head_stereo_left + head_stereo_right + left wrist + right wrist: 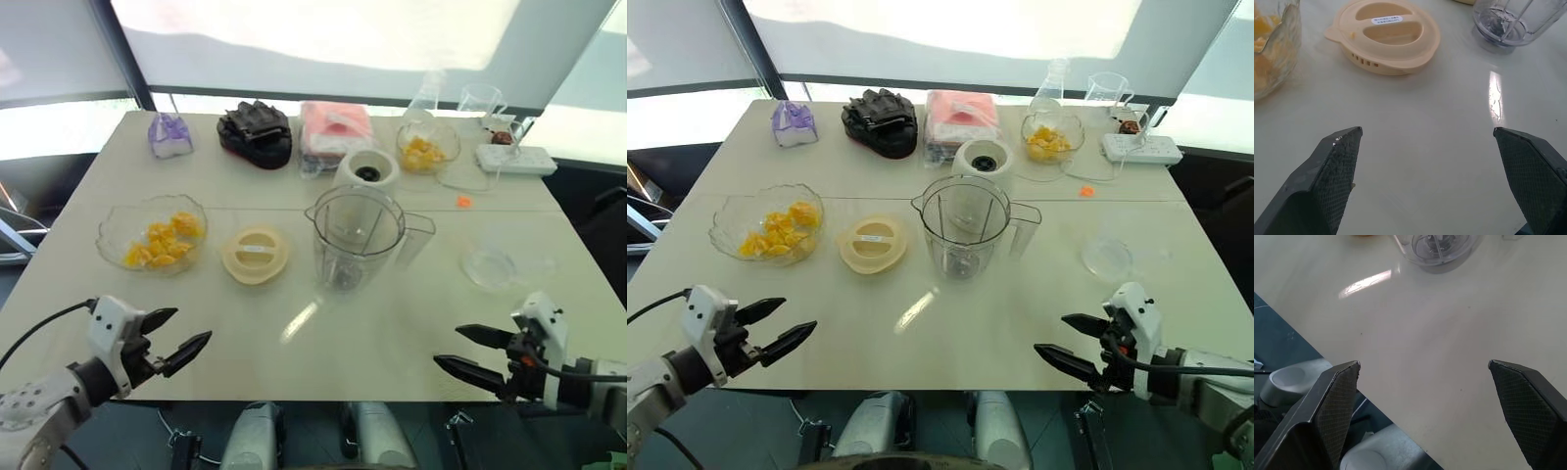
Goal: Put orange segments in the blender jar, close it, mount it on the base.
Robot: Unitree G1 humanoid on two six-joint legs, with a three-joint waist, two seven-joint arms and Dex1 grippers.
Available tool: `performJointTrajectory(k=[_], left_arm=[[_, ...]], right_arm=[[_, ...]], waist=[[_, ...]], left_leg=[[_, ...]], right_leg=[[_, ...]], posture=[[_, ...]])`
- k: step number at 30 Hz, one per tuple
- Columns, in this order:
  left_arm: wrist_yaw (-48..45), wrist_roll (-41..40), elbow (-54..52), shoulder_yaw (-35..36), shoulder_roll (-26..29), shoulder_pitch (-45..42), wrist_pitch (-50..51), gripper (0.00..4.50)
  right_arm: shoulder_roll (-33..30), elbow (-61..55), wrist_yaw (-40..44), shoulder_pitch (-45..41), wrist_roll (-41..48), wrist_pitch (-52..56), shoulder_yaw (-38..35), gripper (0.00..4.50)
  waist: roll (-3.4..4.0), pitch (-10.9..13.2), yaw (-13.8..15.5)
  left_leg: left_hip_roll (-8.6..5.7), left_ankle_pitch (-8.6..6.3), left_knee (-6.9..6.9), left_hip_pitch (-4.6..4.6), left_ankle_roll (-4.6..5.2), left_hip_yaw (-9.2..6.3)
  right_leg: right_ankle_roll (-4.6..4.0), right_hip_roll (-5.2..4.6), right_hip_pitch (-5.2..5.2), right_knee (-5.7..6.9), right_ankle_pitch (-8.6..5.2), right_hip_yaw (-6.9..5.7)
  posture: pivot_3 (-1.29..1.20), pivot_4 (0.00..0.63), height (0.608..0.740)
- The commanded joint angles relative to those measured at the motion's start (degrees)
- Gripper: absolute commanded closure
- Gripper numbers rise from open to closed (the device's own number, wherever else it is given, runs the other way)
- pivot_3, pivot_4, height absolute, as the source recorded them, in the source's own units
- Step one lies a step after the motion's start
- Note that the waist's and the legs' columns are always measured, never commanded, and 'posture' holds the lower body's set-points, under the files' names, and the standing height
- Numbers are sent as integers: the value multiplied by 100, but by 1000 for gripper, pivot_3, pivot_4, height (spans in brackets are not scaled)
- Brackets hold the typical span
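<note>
Both sets of jaws stand wide apart and hold nothing, hovering at the near edge of the table.

Ahead of the left gripper and slightly to its outer side lies a glass bowl of orange segments, so this arm looks the better placed for the first pick. The chunks lie heaped with no common long axis.

Ahead of the right gripper and toward the table's middle stands the blender jar, upright and empty, its handle turned to the right arm's side. Just behind it sits the base.

The cream lid bears a small white label, too small to read.
</note>
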Motion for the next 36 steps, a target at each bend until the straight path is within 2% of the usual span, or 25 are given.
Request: performJointTrajectory(k=[1,12,31,33,36], left_arm=[[-20,-40,-1,16,102,-126,-21,0],[89,-18,60,-91,30,-296,-83,0],[362,-115,227,69,44,-601,4,0],[294,-133,329,144,162,-684,6,0],[-21,-28,604,268,595,-886,-81,0]], right_arm=[[27,-188,-105,-10,116,28,2,73],[251,-77,-438,21,-167,-170,220,73],[161,276,-56,-121,-516,-758,153,73],[73,148,45,-237,-341,-732,12,73],[-273,-142,12,-1011,702,-390,-497,73]], waist=[[0,0,0],[-1,-1,-3],[-1,-2,4],[-1,-2,3],[5,5,-28]], left_leg=[[0,0,0,0,0,0],[-2,0,1,0,2,3],[-3,0,6,5,4,2],[-3,0,7,7,4,1],[-3,1,11,10,3,4]], right_leg=[[0,0,0,0,0,0],[0,0,5,1,1,-6],[-1,9,12,6,2,-6],[0,9,12,8,1,-6],[-1,9,9,22,2,-5]], posture=[[0,150,740],[0,150,740],[0,150,740],[0,150,740],[0,150,740]])
